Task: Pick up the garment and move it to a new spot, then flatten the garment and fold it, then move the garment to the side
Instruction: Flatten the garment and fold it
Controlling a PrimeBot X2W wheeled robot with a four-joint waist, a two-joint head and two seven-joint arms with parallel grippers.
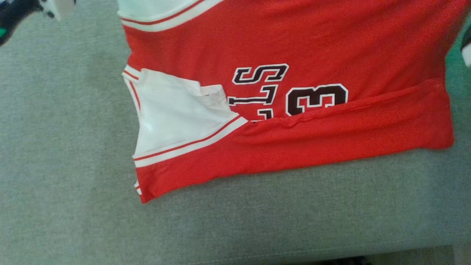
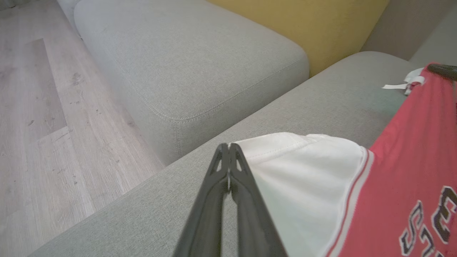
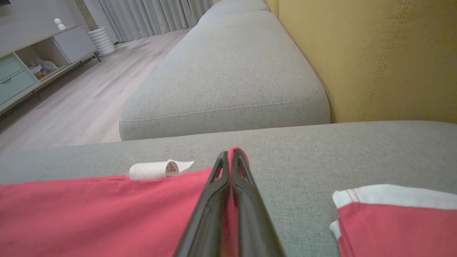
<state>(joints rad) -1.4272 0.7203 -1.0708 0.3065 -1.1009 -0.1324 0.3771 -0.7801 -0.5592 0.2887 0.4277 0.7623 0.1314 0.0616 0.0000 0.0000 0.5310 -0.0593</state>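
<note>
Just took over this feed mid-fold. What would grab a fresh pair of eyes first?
The red jersey with white sleeves and dark lettering, spread half-folded on the grey sofa cushion. The left tool pinches a white sleeve edge, the right tool a red edge, before a yellow backrest.

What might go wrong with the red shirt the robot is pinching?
1. The right gripper pinches only a little red cloth of the shirt at its very tips, so it might slip out when pulled.
2. The left gripper holds just the white sleeve edge; uneven pulling may twist the shirt.
3. A flap is already folded over the number, so wrinkles may stay.
</note>
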